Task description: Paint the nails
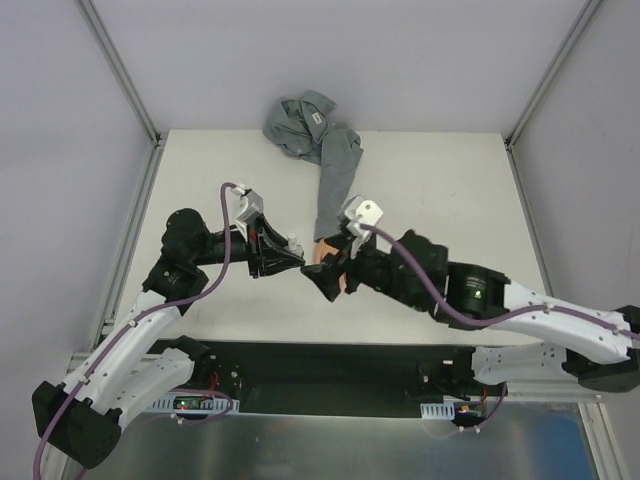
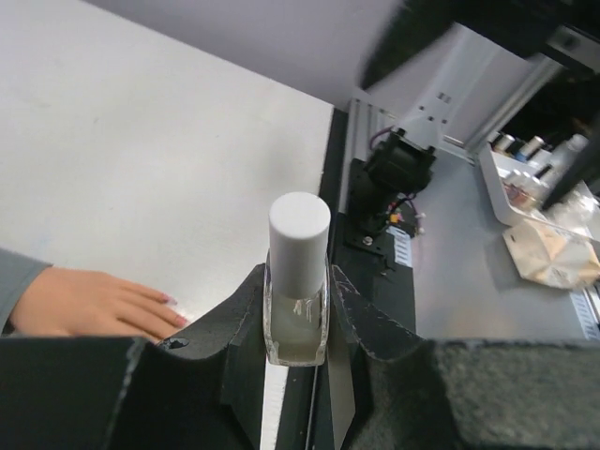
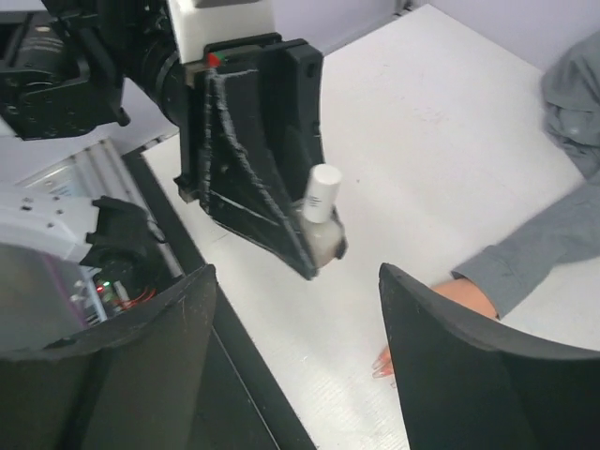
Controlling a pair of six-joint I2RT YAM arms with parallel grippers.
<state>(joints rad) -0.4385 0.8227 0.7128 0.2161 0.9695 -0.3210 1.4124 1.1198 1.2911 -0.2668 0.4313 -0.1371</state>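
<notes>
Field notes, nail job.

- L gripper (image 2: 298, 291): fingers clamped on the small clear bottle (image 3: 322, 220), gripped low on the glass body, bottle upright, white cap on and sticking out above the pads.
- R gripper (image 3: 295, 281): fingers stood wide apart, nothing between them. It hung over the mannequin hand (image 2: 89, 302), not touching it as far as I could tell.
- Hand lay palm down around mid-table (image 1: 440, 200), toward the near side, its fingers pointing near. Grey sleeve (image 1: 335, 185) ran off to the far edge and bunched up there.
- The nails (image 2: 172, 300): tiny, at the fingertips, just right of my bottle. They looked faintly pink in the L wrist view; couldn't tell if coated.

Handling, my guess:
- Nails prob. hard, smooth and rigid. Not a thing to grab; they want a light brush touch only.
- Hand prob. light and hollow, so it could skate on the smooth top if pushed. If it needs steadying, hold at the wrist or sleeve cuff, well back from the fingertips.
- Sleeve was soft and floppy, a poor anchor.
- Bottle: glass, slick, small. Keep the L grip low; R should take the cap by its sides.
</notes>
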